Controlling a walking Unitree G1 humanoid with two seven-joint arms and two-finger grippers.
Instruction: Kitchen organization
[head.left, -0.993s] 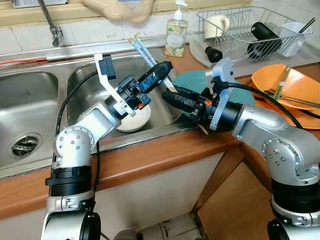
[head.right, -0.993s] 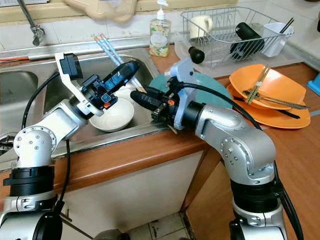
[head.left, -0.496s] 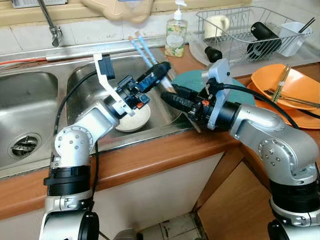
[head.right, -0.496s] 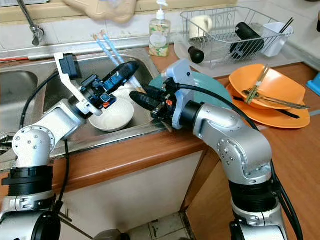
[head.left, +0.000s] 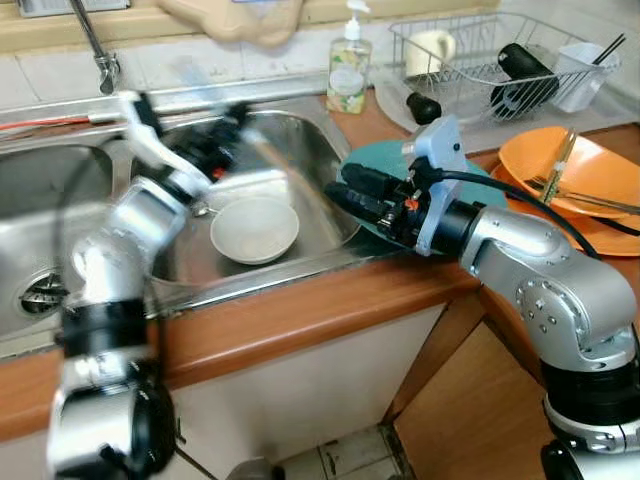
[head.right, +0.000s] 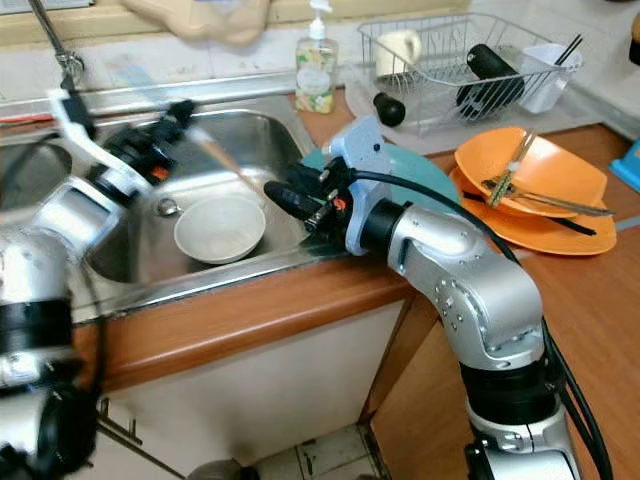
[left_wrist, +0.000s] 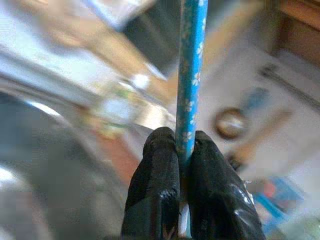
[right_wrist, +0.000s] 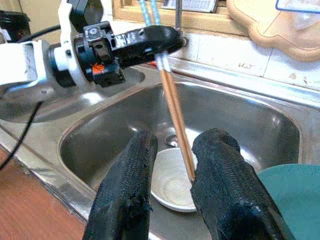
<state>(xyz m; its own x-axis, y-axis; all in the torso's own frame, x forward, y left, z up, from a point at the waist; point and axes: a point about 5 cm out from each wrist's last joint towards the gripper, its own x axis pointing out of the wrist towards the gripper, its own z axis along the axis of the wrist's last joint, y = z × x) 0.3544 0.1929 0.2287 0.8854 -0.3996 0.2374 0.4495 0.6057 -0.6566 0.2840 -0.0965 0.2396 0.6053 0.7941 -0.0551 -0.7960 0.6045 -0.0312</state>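
Note:
My left gripper (head.left: 215, 140), blurred by motion, hangs over the back left of the right sink basin (head.left: 330, 150). It is shut on a pair of chopsticks (right_wrist: 177, 125) with blue flowered handles (left_wrist: 190, 75) and wooden tips that slant down over the white bowl (head.left: 254, 228) in the basin. My right gripper (head.left: 340, 190) stands open over the basin's right rim, beside the teal plate (head.right: 440, 175), a little apart from the chopsticks. In the right wrist view the left gripper (right_wrist: 150, 42) holds the sticks beyond my open right fingers (right_wrist: 135, 170).
A faucet (head.left: 95, 45) stands behind the left basin (head.left: 40, 290). On the counter at the back are a soap bottle (head.left: 346, 75) and a wire dish rack (head.left: 500, 60) with a mug and utensils. Stacked orange plates (head.left: 570, 170) carry cutlery at the right.
My left arm has swung left and back with the chopsticks, away from the right gripper, uncovering the white bowl. The right gripper has barely moved.

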